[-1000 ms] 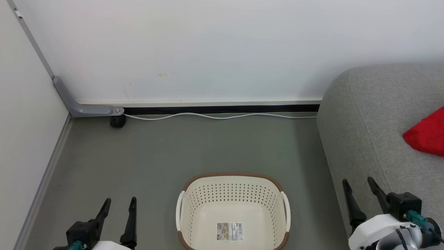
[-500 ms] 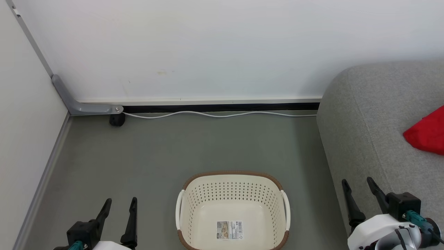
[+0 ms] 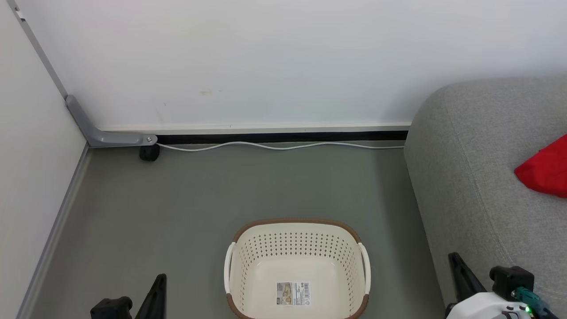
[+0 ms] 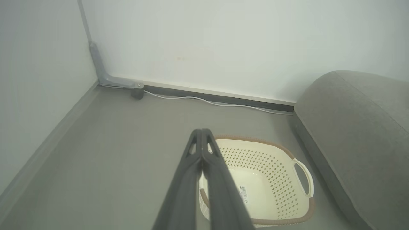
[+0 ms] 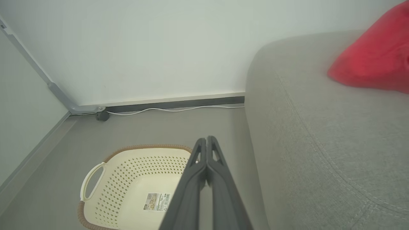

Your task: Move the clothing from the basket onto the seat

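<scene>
Six o'clock: one oval cream-white perforated plastic basket (image 3: 296, 220), bare down to its single paper label (image 3: 293, 294) and with nothing left in it to lift. Three o'clock: one bright red fabric garment (image 3: 547, 170) (cut off by the frame edge) lies on the one large grey upholstered sofa (image 3: 469, 155). The job looks done. The two tools, left gripper (image 4: 202, 132) and right gripper (image 5: 206, 140), both have their fingers pressed together, holding nothing.

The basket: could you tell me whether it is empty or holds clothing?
Empty: in the basket the bare floor and paper label are exposed, while red clothing lies on the seat.
</scene>
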`<state>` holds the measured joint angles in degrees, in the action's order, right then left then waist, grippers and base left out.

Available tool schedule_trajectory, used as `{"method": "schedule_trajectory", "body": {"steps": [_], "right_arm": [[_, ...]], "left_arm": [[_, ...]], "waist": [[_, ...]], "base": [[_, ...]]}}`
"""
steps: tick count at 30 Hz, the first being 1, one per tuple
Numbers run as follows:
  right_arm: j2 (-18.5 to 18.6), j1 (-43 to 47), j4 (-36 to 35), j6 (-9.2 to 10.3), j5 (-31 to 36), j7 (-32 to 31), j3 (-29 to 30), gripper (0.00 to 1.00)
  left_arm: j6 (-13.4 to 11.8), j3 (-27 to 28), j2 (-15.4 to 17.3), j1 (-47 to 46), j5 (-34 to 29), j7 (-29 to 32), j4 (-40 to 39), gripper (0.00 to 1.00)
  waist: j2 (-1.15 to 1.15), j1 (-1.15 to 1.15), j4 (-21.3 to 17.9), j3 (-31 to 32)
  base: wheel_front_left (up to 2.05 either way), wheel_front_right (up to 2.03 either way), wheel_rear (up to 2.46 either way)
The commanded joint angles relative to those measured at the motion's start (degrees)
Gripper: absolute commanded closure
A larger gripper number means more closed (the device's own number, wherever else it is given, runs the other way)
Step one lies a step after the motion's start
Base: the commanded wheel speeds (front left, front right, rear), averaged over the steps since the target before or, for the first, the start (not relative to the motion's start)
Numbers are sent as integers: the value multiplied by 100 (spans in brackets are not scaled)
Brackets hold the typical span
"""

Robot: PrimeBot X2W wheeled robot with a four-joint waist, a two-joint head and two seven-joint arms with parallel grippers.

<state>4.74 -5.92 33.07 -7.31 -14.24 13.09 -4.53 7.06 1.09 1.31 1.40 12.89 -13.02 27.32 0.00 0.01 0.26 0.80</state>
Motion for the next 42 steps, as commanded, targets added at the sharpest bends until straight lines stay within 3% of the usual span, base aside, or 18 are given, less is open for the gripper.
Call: {"method": "schedule_trajectory", "body": {"steps": [1,6,42], "right_arm": [[59,-184,-189,-2,-211,-44,56,100],[49,-170,-269,-3,-536,-116,89,100],[-24,-121,-784,-7,-2791,-680,397,100]], "left_arm": [[2,59,69,-181,210,39,-173,100],[4,65,73,-196,543,106,-232,100],[16,204,99,-364,2837,670,-581,100]], "waist": [[0,11,-1,5],[0,0,-2,-11],[0,-1,-9,-39]], "base": [[0,0,0],[0,0,0],[0,0,0]]}}
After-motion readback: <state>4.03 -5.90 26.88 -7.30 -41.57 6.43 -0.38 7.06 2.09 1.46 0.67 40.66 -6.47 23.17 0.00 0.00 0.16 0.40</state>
